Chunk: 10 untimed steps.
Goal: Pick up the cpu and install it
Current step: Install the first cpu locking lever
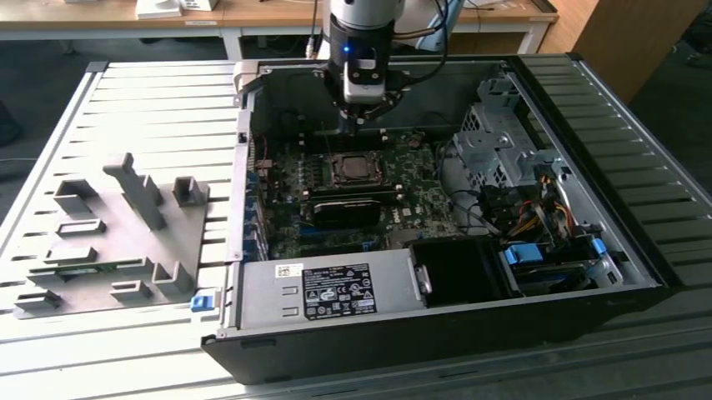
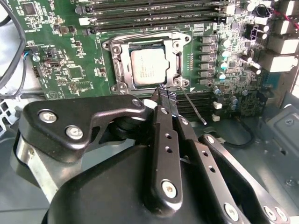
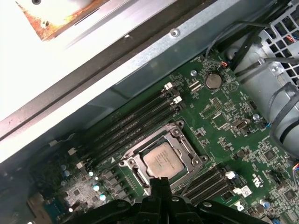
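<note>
I see the cpu lying flat inside the socket frame on the motherboard, already seated by my read. It looks light, rigid and delicate underneath, best pinched by opposite edges. My gripper hangs just off its six o'clock edge, jaws pressed together, holding nothing.

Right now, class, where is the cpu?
The cpu lies in the motherboard socket, beside the memory slots in both wrist views, just beyond the empty, closed gripper.
</note>
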Each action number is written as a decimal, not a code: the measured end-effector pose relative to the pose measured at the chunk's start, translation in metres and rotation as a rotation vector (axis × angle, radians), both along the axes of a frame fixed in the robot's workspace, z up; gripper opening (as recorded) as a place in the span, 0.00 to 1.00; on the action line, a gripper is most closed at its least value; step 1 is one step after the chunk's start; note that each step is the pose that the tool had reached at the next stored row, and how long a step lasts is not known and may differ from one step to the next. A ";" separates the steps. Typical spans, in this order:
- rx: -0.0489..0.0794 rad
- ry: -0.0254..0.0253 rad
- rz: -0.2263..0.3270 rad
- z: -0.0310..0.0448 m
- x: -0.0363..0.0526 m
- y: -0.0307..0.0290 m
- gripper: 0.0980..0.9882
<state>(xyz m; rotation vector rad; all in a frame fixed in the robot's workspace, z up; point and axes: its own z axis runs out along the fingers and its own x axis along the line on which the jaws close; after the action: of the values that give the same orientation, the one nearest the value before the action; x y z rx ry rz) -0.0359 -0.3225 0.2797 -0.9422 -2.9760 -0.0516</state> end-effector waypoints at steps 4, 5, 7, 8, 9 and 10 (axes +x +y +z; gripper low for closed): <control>0.000 0.0000 0.018 0.0000 0.0000 0.0000 0.01; 0.000 0.0000 0.023 0.0000 0.0000 0.0000 0.01; 0.000 0.0000 0.031 0.0000 0.0000 0.0000 0.01; 0.000 0.0000 0.036 0.0000 0.0000 0.0000 0.01; 0.000 0.0000 0.048 0.0000 0.0000 0.0000 0.01; 0.000 0.0000 0.056 0.0000 0.0000 0.0000 0.01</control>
<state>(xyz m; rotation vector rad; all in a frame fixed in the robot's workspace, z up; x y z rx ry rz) -0.0359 -0.3225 0.2797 -0.8581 -3.0004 -0.0508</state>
